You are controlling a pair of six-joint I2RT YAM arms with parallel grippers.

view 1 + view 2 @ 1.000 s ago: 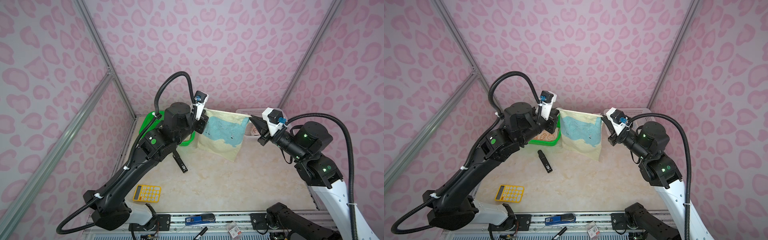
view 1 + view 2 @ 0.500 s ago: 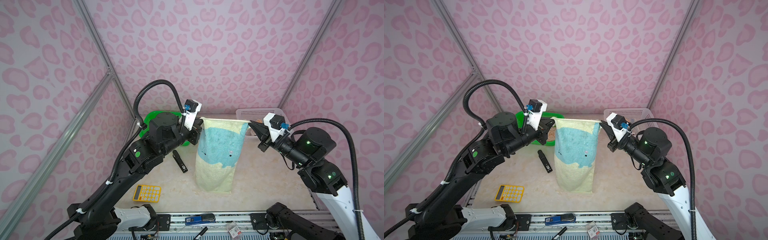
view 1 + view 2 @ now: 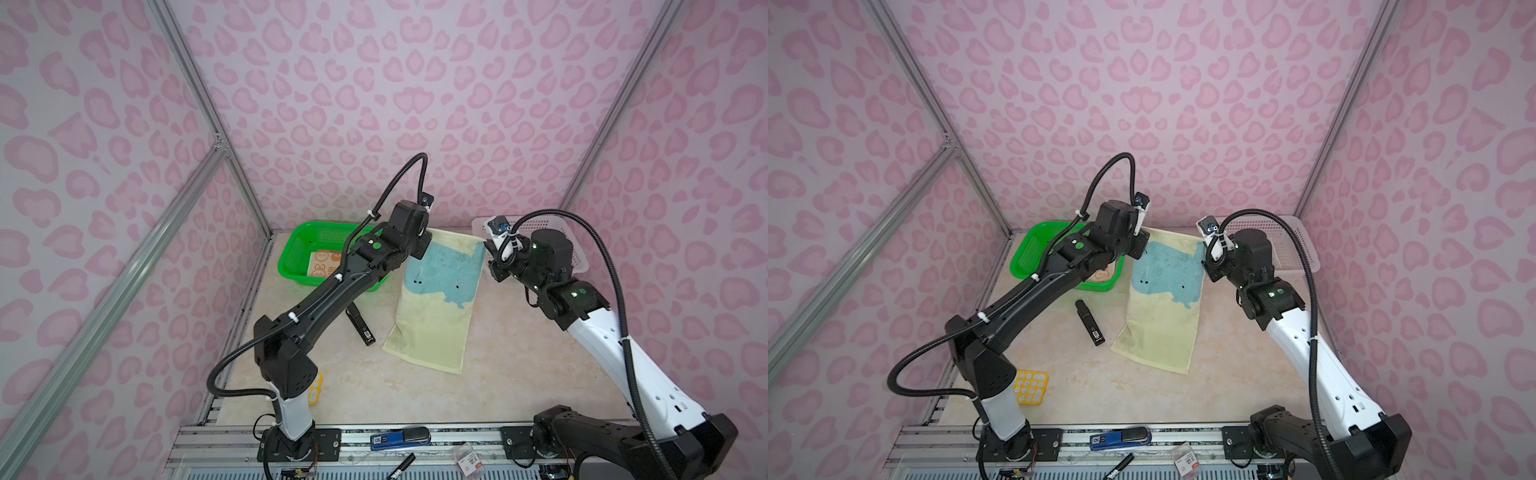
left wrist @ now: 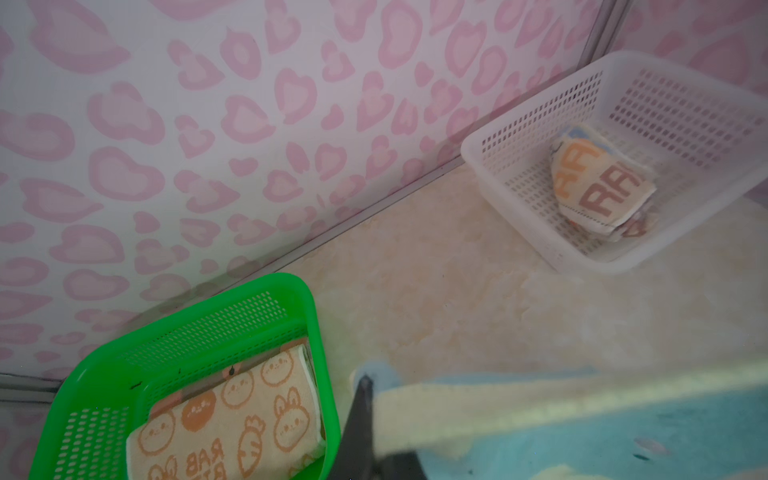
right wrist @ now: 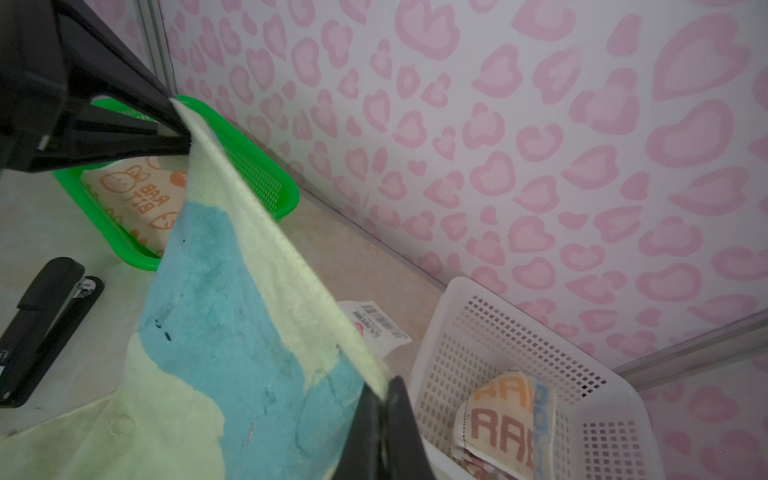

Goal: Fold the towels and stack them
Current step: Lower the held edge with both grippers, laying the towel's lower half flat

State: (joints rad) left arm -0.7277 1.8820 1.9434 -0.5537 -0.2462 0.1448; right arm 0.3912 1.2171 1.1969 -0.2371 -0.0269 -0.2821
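Note:
A light blue towel with a cream edge [image 3: 436, 307] [image 3: 1163, 307] slopes from the back down onto the table, its lower end lying flat. My left gripper [image 3: 428, 240] [image 4: 365, 384] is shut on its top left corner. My right gripper [image 3: 484, 246] [image 5: 384, 395] is shut on the top right corner, and the edge between them is taut. A folded beige rabbit towel [image 4: 232, 415] lies in the green basket [image 4: 199, 307]. A cream towel with "RAB" letters [image 5: 507, 419] sits in the white basket [image 5: 457, 299].
A black stapler [image 3: 359, 324] lies left of the towel's lower end. A yellow calculator [image 3: 1030, 386] sits by the left arm's base. A white label [image 5: 374, 324] hangs behind the towel. A blue tool [image 3: 399, 438] and a marker [image 3: 401, 465] rest on the front rail.
Half a second ago the towel hung free, high between the grippers. Both grippers have since moved back and down, laying its lower part on the table.

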